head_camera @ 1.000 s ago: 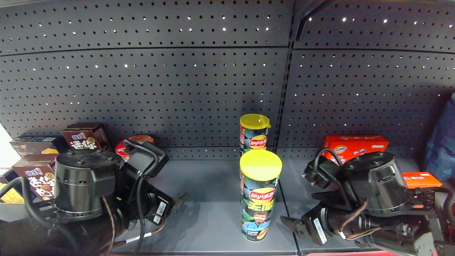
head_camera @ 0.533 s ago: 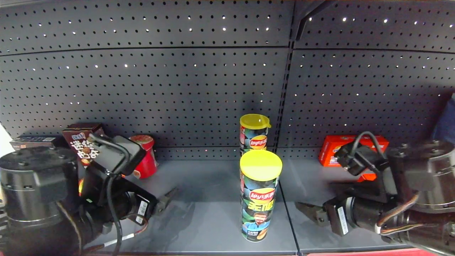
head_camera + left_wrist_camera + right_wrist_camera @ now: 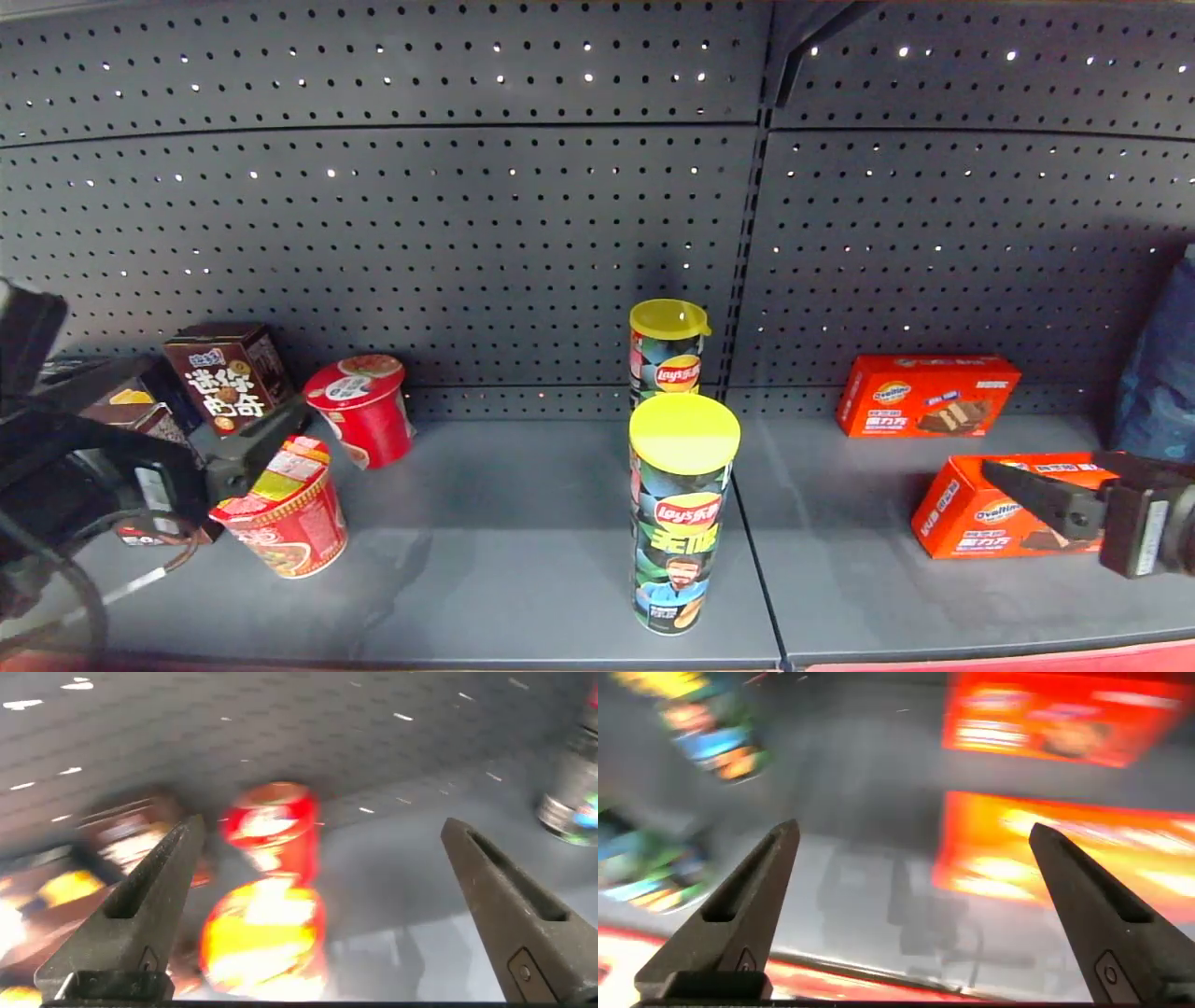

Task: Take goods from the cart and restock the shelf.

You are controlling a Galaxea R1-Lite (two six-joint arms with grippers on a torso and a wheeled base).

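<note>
Two tall chip cans with yellow lids stand in the middle of the grey shelf [image 3: 560, 560], the front can [image 3: 684, 513] near the edge and the back can [image 3: 667, 350] by the pegboard. My left gripper [image 3: 322, 826] is open and empty at the shelf's left end, facing two red noodle cups [image 3: 271, 826]; one of its fingers [image 3: 252, 453] lies just above the nearer cup [image 3: 289, 509]. At the right end my right gripper [image 3: 915, 831] is open and empty, and one of its fingers [image 3: 1036, 493] overlaps the front orange box [image 3: 980, 513].
Brown snack boxes [image 3: 224, 378] stand at the far left behind the cups. A second orange box [image 3: 924, 392] sits against the pegboard on the right. A blue bag [image 3: 1162, 373] is at the right edge. Bare shelf lies either side of the cans.
Both arms have drawn back and outward from the cans, the left to the left edge, the right to the right edge. This uncovered the noodle cups and orange boxes.
</note>
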